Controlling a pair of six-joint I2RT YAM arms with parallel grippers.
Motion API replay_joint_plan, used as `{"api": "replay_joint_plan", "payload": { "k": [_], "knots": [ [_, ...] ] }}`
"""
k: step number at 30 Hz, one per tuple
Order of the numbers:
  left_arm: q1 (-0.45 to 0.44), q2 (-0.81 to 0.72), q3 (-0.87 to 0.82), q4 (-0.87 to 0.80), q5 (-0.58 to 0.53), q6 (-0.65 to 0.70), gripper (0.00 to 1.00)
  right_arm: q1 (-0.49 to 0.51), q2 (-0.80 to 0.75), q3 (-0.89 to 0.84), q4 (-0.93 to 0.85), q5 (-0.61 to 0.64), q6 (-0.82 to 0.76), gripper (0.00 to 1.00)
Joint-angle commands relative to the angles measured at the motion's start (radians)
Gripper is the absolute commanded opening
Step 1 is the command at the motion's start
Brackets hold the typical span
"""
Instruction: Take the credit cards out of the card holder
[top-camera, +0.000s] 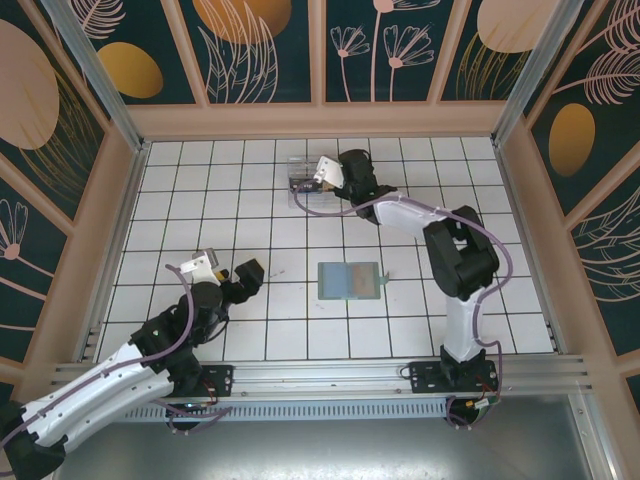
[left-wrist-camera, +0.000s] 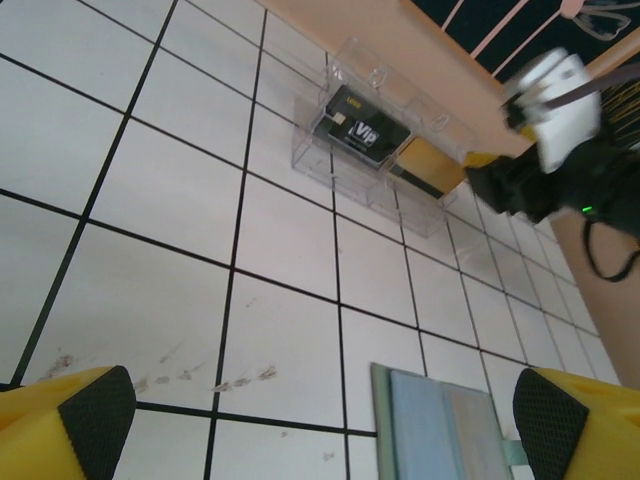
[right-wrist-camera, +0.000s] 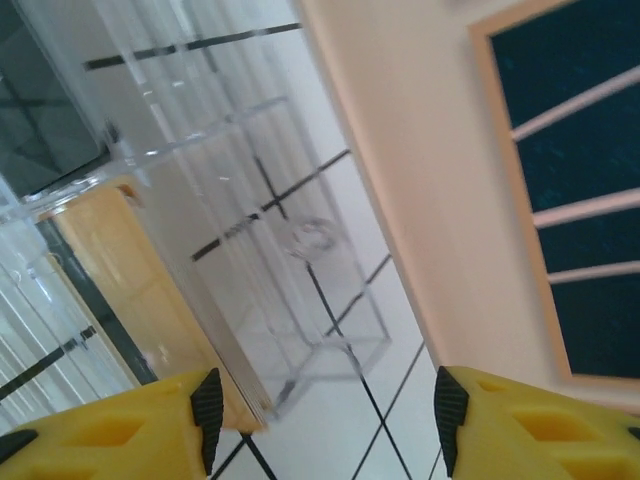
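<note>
Blue-grey lining upward, the card holder (top-camera: 348, 280) lies opened flat near the middle of the table (top-camera: 200, 200), its long axis running across the robot from left to right. Two credit cards are in the clear box (top-camera: 303, 181) at the far edge: a black card (left-wrist-camera: 360, 131) and, touching it end to end, a gold card (left-wrist-camera: 430, 166). The right fingers (right-wrist-camera: 207, 412) hover just beside that box, spread apart with nothing between them, so they are released and well apart from the holder. The left fingers (left-wrist-camera: 95, 410) are also spread wide and empty, well above the tiles, with the holder's near corner just ahead and to their right. Whether any card remains tucked in the holder's pockets cannot be told. If one does, the two arms are about equally near, and the left one would approach along the holder's long axis from its left end.
</note>
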Motion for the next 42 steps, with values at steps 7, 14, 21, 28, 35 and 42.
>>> {"api": "replay_joint_plan", "payload": {
  "k": [7, 14, 21, 28, 35, 42],
  "knots": [
    [-0.002, 0.097, 0.073, 0.042, 0.039, 0.090, 0.99, -0.006, -0.372, -0.201, 0.066, 0.013, 0.551, 0.99],
    [-0.003, 0.228, 0.107, 0.122, 0.118, 0.135, 0.99, -0.110, -0.588, -0.274, -0.070, -0.049, 0.975, 0.99],
    [-0.003, 0.409, 0.122, 0.274, 0.279, 0.145, 0.99, -0.204, -0.788, -0.425, -0.143, -0.279, 1.321, 0.99],
    [-0.004, 0.610, 0.140, 0.404, 0.385, 0.103, 0.98, -0.172, -0.942, -0.610, -0.253, -0.442, 1.473, 0.99],
    [-0.003, 0.788, 0.154, 0.499, 0.498, 0.048, 0.97, 0.043, -1.003, -0.809, -0.289, -0.412, 1.616, 0.99],
    [-0.003, 0.886, 0.164, 0.553, 0.565, 0.026, 0.97, 0.172, -0.946, -0.888, -0.276, -0.408, 1.697, 0.99]
  ]
}}
